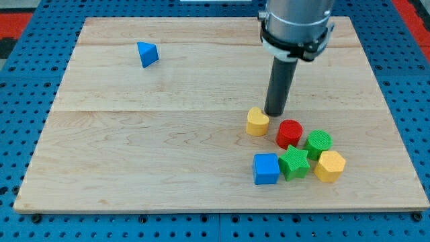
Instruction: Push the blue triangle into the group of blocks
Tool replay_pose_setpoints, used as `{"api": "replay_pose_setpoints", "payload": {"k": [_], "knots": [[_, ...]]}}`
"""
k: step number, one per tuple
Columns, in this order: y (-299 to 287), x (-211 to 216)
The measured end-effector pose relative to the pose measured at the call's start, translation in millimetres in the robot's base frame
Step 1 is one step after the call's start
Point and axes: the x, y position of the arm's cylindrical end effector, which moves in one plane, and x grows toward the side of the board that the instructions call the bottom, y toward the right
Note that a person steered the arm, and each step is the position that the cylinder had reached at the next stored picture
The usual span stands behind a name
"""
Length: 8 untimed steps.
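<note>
my tip (275, 113) upright beside yellow heart (256, 122)

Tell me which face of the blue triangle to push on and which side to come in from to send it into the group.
Judging by the layout, press my tip on the blue triangle's upper-left side, coming from the view's top left. The group, from the yellow heart to the blue cube, lies toward the view's lower right, so that push likely drives it there. My tip now stands by the heart, far from the triangle.

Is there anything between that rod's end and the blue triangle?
No. In the camera view, only bare board lies between my tip and the blue triangle.
</note>
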Motion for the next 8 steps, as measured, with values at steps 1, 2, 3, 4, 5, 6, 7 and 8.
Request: {"api": "replay_pose_setpoints", "payload": {"k": [1, 2, 3, 4, 5, 6, 7, 8], "knots": [[-40, 8], [-52, 34], [-26, 52], [-27, 55], [-91, 28], [-179, 10], [-267, -26], [-335, -67]]}}
